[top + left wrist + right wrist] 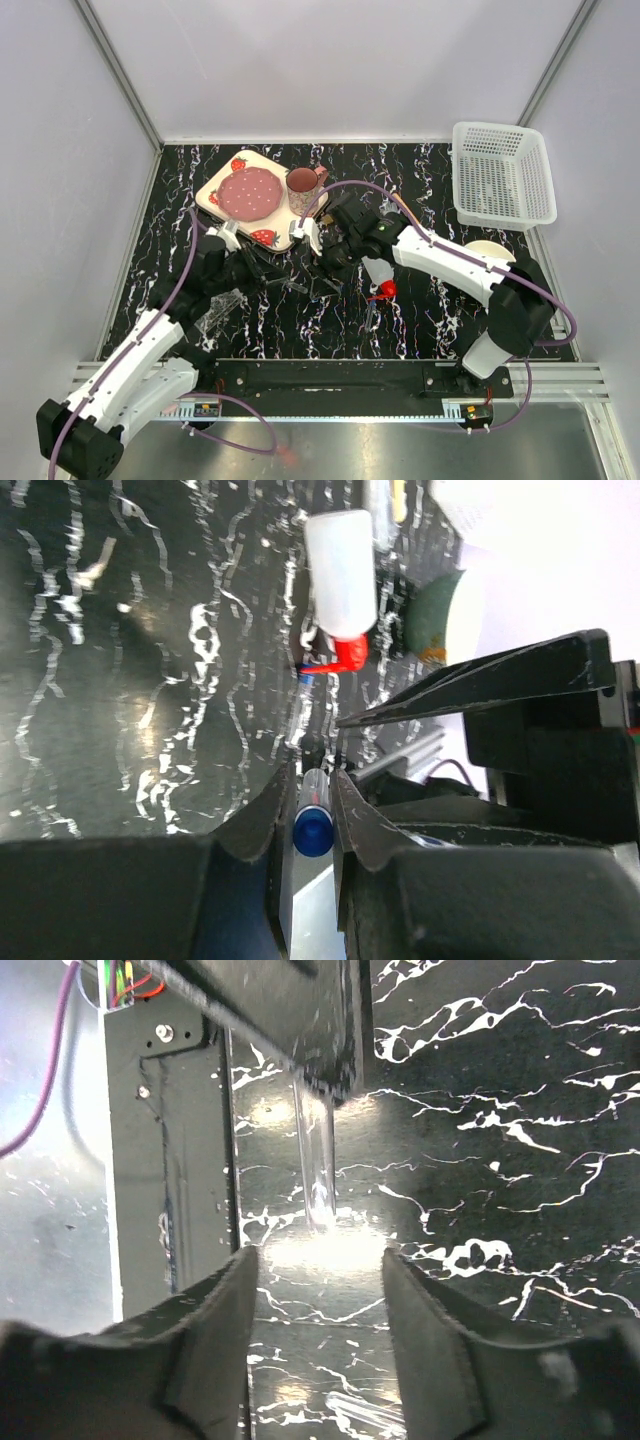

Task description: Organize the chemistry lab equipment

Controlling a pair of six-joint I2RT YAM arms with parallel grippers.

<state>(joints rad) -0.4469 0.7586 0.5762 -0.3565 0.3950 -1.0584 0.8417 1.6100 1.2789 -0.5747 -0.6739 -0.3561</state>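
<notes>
My left gripper [314,798] is shut on a small clear blue-capped tube [312,825], cap toward the camera; in the top view it [283,280] is raised over the table's middle. The translucent red-capped squeeze bottle [340,565] lies beyond it, also seen in the top view [380,277]. My right gripper [320,1305] is open and empty above the table, facing the held tube [316,1160]; in the top view it [325,266] is close to the left one. Another clear tube [365,1418] lies below it. The clear tube rack [222,308] lies by the left arm.
A strawberry-print tray [215,192] with a pink plate and a mug [302,182] stands at the back. A white basket [503,175] sits at the back right. A cream bowl [487,250] is partly behind the right arm.
</notes>
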